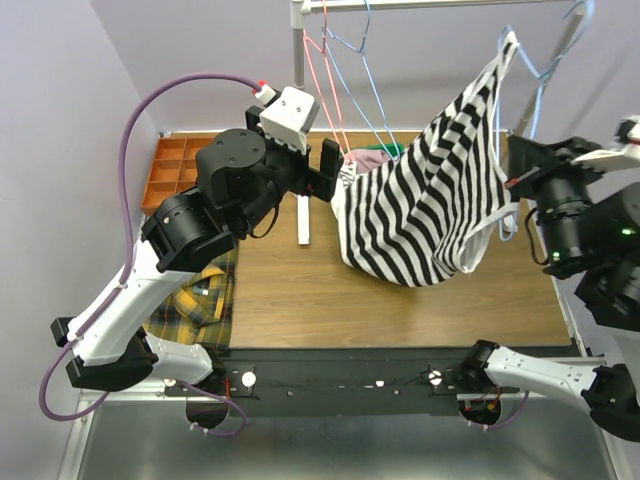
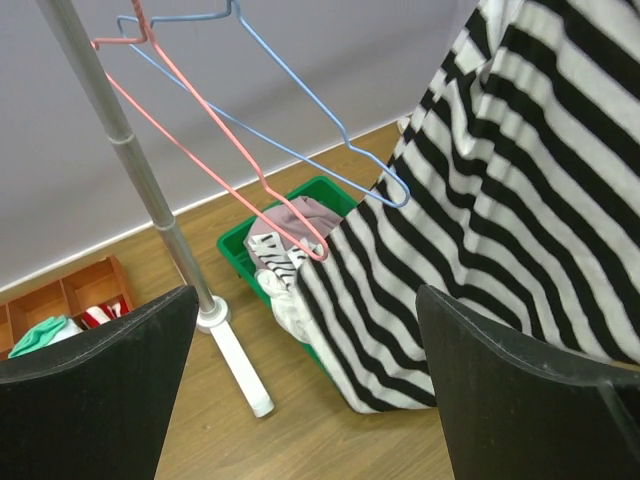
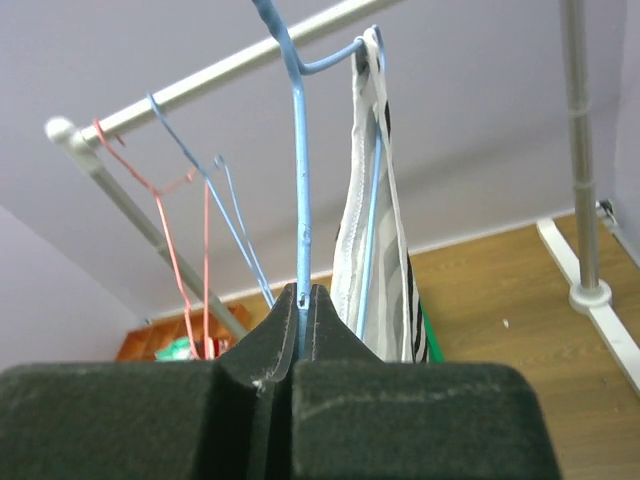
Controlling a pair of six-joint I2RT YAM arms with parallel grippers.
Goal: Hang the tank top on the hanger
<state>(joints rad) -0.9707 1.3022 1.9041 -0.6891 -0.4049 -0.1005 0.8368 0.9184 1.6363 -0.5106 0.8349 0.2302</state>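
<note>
The right gripper (image 3: 303, 295) is pinched tight on the blue wire of the hanger (image 3: 299, 190), no gap between its fingers. The hanger rises from the grip to the rail (image 3: 225, 68) at the far right. A white-edged strap of the tank top (image 3: 367, 190) is looped over the hanger's upper bend, just beside the gripped wire.

From above, the tank top (image 1: 440, 190) hangs from that high point at the far right and spreads down and left as a wide striped sheet over the middle of the table (image 1: 290, 275). Its left edge lies against the green bin (image 2: 335, 192). Its lower hem seems to reach the tabletop, though the view leaves that unsure. The right gripper (image 1: 518, 165) sits just right of the cloth.

The left gripper (image 1: 325, 172) hovers at the cloth's left edge, near the bin. In its wrist view the left gripper (image 2: 305, 300) has its 2 fingers (image 2: 100, 390) spread wide with nothing between them. The tank top (image 2: 520, 180) fills the right of that view.

On the left end of the rail hang a red hanger (image 2: 215, 145) and a second blue hanger (image 2: 300, 95), whose low corner is at the cloth's edge. An orange tray (image 1: 175, 165) sits at the far left, and a plaid cloth (image 1: 205, 290) lies near left under the left arm.
</note>
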